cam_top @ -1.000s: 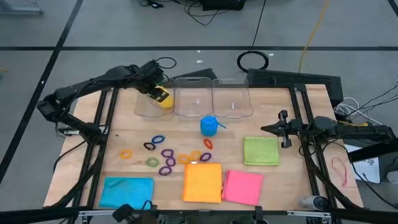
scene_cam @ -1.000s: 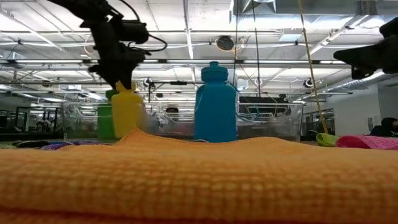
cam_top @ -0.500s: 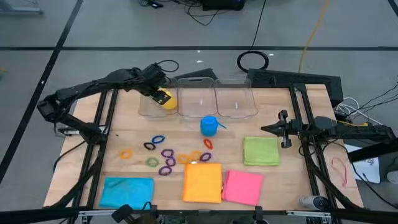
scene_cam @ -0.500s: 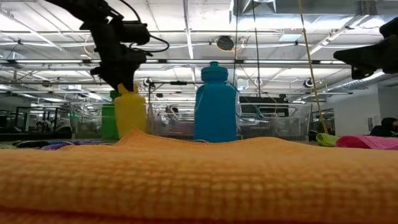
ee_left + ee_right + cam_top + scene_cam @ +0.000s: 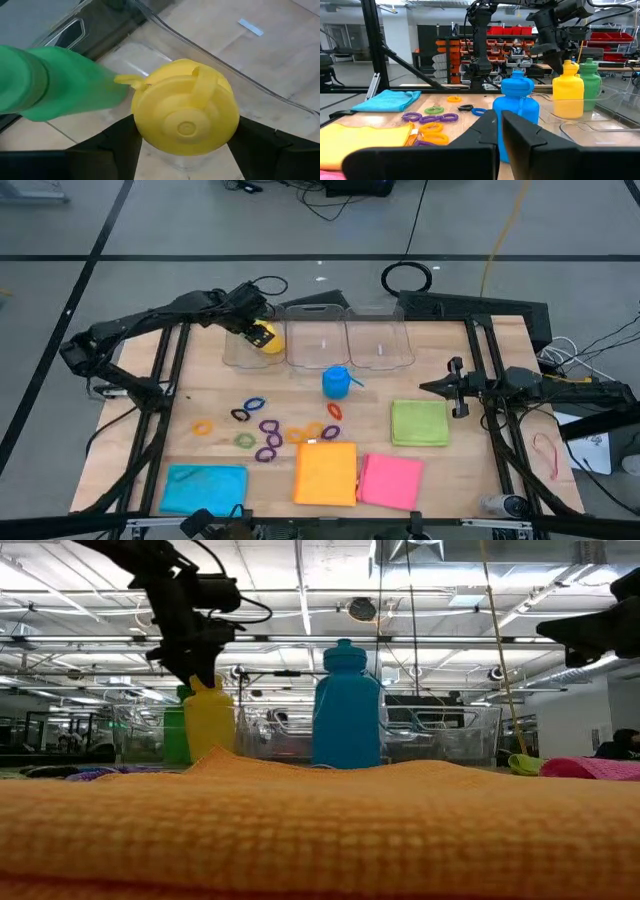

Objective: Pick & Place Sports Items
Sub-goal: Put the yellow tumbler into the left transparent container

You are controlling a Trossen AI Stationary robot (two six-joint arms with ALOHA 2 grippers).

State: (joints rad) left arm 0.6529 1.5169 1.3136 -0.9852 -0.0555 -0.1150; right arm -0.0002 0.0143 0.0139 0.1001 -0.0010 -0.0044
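Note:
My left gripper (image 5: 252, 330) is shut on the yellow bottle (image 5: 267, 340) inside the left clear bin (image 5: 237, 356) at the table's far side. The green bottle (image 5: 55, 90) stands right beside it in the same bin. The blue bottle (image 5: 337, 381) stands upright on the table in front of the bins. Several small rings (image 5: 265, 430) lie on the wood. The blue (image 5: 205, 485), orange (image 5: 326, 473), pink (image 5: 392, 480) and green (image 5: 419, 422) cloths lie flat near the front. My right gripper (image 5: 440, 387) is shut and empty, hovering right of the green cloth. My left gripper pinches the yellow bottle just under its cap (image 5: 145, 125), one finger on each side. The fingers (image 5: 197, 670) come from above, pointing down. The bottle stands upright below them (image 5: 208, 725); the orange cloth hides its base, so I cannot tell whether it rests on the bin's floor.
Two more clear bins, the middle one (image 5: 316, 343) and the right one (image 5: 379, 343), stand in the same row. Black frame rails (image 5: 480, 370) run along both sides of the table. Bare wood shows between the rings and the bins.
My left gripper has carried the yellow bottle a little toward the table's right edge inside the left bin, and the row of bins has slid slightly right with it. In the last half second it has kept still.

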